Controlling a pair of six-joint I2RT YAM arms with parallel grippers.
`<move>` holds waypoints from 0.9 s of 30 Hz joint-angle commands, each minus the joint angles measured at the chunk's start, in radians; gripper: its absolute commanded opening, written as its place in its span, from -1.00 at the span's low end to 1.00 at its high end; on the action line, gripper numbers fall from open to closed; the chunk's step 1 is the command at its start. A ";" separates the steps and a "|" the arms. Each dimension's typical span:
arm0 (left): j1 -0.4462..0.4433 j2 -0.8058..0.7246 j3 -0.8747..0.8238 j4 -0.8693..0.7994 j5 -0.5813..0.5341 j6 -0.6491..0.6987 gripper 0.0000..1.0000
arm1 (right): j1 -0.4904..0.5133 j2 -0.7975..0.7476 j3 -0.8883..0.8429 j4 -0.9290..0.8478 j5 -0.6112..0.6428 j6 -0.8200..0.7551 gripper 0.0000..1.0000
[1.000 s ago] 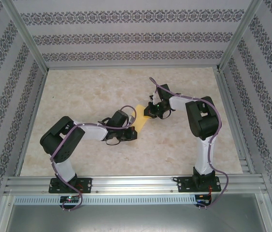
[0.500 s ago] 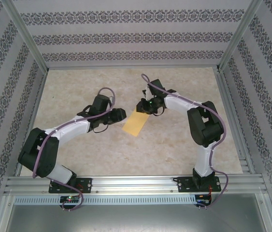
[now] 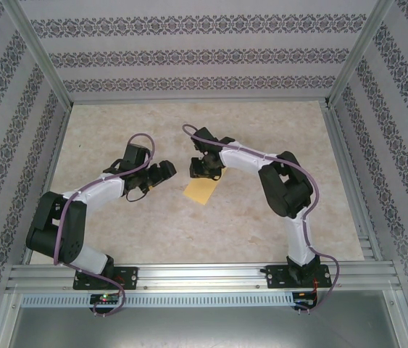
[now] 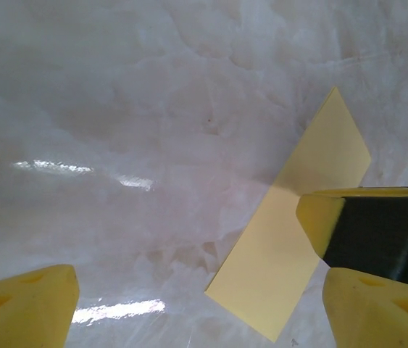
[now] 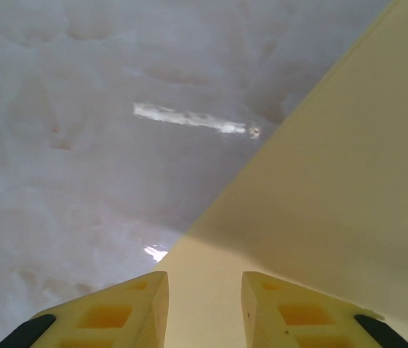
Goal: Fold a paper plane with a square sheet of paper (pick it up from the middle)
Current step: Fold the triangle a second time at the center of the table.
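Sheet of paper [image 3: 199, 191]: flat on the tabletop [image 3: 138, 232] between the two arms; it shows as a narrow oblong, so we judge it already folded once — no plane yet
Left hand [image 4: 200, 301]: wide open and empty, just off the sheet's left side; we think it is placed there to leave the paper free
Right hand [image 5: 204, 301]: fingers a narrow gap apart, low over the sheet's far end, gripping nothing — we judge it set to work the crease

I see bright, even light from above with only soft shadows, white glare streaks on the glossy marble table [image 4: 117, 109] in both wrist views, a dim shadow band across the square sheet of paper [image 5: 334, 181], and slightly soft close-up edges.
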 commanded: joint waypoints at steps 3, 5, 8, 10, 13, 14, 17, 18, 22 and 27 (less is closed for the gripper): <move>0.011 0.020 0.028 -0.068 0.010 0.053 0.85 | 0.032 0.035 0.027 -0.078 0.028 -0.044 -0.34; 0.011 0.023 0.031 -0.067 0.026 0.068 0.86 | 0.048 0.039 0.019 -0.090 -0.009 -0.092 -0.36; 0.011 0.021 0.026 -0.066 0.035 0.075 0.88 | 0.080 0.023 -0.029 -0.091 -0.089 -0.191 -0.38; 0.011 0.021 0.024 -0.070 0.042 0.076 0.90 | 0.084 -0.012 -0.082 -0.084 -0.113 -0.243 -0.44; 0.009 0.025 0.018 -0.069 0.071 0.070 0.90 | 0.055 -0.092 -0.136 -0.030 -0.130 -0.257 -0.44; 0.008 0.026 0.018 -0.068 0.080 0.065 0.90 | 0.043 -0.114 -0.136 -0.015 -0.124 -0.239 -0.40; -0.004 0.033 0.024 -0.084 0.101 0.057 0.91 | 0.003 -0.154 -0.127 0.031 -0.099 -0.145 -0.34; -0.010 0.035 0.030 -0.094 0.109 0.056 0.91 | -0.004 -0.167 -0.133 0.048 -0.076 -0.111 -0.30; -0.050 0.045 0.049 -0.130 0.122 0.044 0.92 | -0.017 -0.180 -0.164 0.057 0.038 0.043 -0.18; -0.098 0.062 0.049 -0.132 0.145 0.009 0.89 | -0.027 -0.162 -0.199 0.083 0.088 0.167 -0.18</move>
